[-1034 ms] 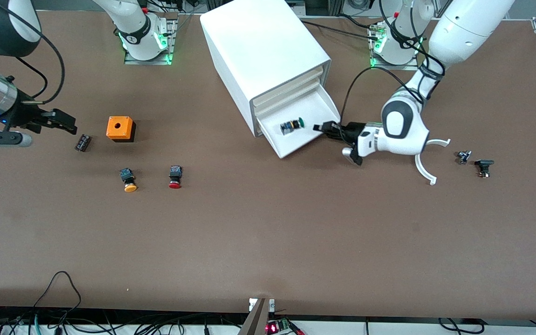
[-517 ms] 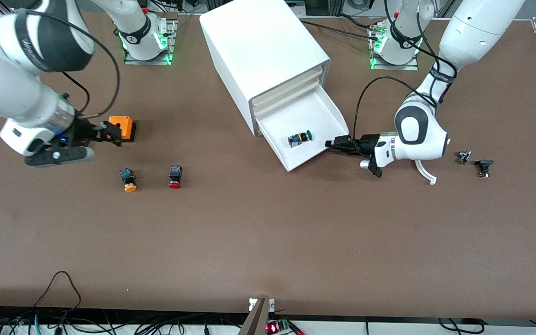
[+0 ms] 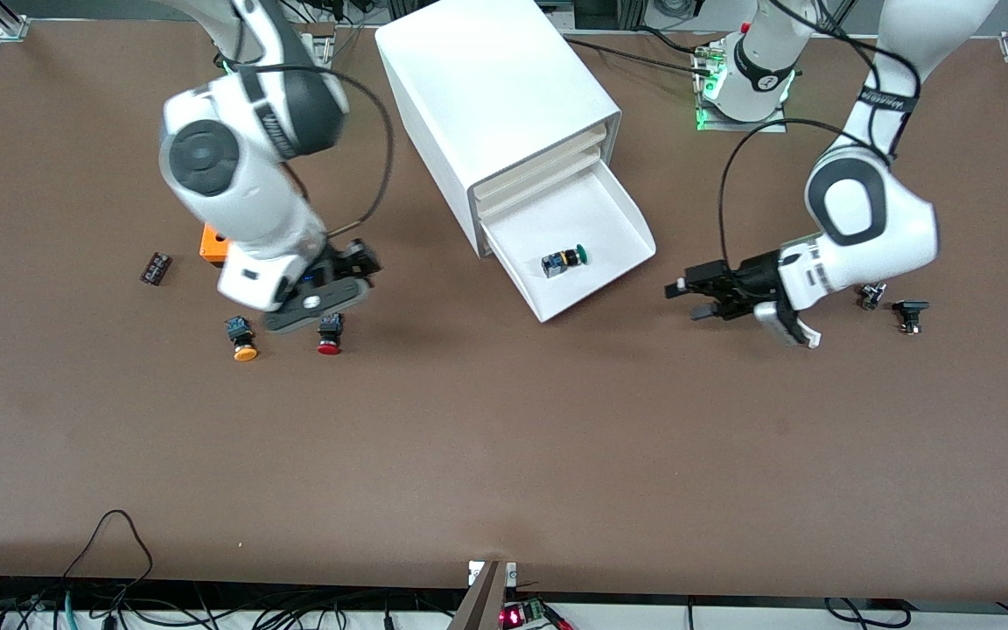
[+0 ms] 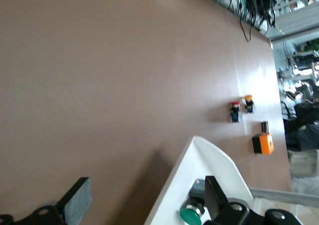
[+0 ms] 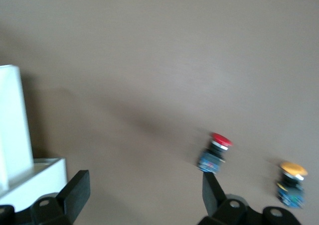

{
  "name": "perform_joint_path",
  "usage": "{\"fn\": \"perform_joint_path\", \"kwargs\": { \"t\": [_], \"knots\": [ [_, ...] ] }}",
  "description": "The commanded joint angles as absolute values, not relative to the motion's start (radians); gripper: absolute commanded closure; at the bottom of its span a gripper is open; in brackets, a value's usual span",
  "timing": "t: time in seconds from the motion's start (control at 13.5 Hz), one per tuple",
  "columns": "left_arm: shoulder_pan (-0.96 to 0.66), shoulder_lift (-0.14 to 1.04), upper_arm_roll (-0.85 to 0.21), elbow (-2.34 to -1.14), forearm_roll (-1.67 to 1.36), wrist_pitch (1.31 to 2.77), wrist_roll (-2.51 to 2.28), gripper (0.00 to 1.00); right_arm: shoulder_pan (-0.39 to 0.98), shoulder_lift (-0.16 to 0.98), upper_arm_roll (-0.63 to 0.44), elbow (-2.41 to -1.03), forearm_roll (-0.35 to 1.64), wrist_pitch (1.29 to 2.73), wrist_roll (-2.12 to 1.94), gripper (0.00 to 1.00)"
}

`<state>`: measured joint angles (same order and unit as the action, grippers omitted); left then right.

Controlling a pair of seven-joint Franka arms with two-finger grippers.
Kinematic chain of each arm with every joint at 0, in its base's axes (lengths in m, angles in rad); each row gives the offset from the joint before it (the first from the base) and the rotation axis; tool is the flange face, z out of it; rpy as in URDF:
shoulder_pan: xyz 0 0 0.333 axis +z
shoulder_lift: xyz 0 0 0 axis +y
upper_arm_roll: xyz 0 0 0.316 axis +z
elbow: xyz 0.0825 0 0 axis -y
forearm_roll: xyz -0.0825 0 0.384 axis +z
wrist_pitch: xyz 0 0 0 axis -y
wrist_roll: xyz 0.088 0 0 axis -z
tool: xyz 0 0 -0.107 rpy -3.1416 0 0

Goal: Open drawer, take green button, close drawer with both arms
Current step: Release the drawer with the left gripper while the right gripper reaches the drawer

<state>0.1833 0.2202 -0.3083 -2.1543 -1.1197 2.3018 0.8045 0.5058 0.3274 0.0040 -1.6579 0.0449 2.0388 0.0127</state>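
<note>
One drawer (image 3: 587, 254), the lowest of the white cabinet (image 3: 495, 105), stood pulled out, so the green-capped button (image 3: 563, 260) lay reachable in its smooth tray. Beside the drawer, the left pincer (image 3: 686, 298) hung wide and empty. The right pincer (image 3: 362, 262), also wide, hovered near the cabinet, probably approaching.

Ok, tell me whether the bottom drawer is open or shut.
Open. The lowest drawer is pulled out of the cabinet as a white tray, with the green button lying inside it in plain sight.
</note>
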Motion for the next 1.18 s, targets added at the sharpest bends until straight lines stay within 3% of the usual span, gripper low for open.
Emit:
{"fn": "perform_joint_path", "kwargs": {
  "t": [0.0,0.15,0.37,0.59,0.89,1.11],
  "knots": [
    [0.236,0.082,-0.308,-2.18,-0.949,2.326,0.795,0.0,0.619,0.409,-0.011,-1.536,0.066,2.033,-0.07,0.0],
    [0.245,0.003,-0.26,-2.134,-0.66,2.303,0.79,0.0,0.685,0.452,-0.011,-1.49,0.06,2.034,-0.168,0.0],
    [0.245,-0.02,-0.177,-1.963,-0.435,2.052,0.769,0.0,0.73,0.547,0.001,-1.367,0.069,2.039,-0.426,0.0],
    [0.226,-0.025,-0.166,-1.808,-0.183,1.849,0.547,0.0,0.739,0.624,0.067,-1.295,0.068,2.04,-0.638,0.0],
    [0.117,-0.037,-0.21,-1.755,0.102,1.711,0.052,0.0,0.816,0.675,0.077,-1.282,0.032,2.039,-0.696,0.0],
    [0.115,-0.037,-0.204,-1.743,0.094,1.686,-0.049,0.0,0.818,0.725,0.078,-1.24,0.026,2.037,-0.73,0.0]
  ]
}}
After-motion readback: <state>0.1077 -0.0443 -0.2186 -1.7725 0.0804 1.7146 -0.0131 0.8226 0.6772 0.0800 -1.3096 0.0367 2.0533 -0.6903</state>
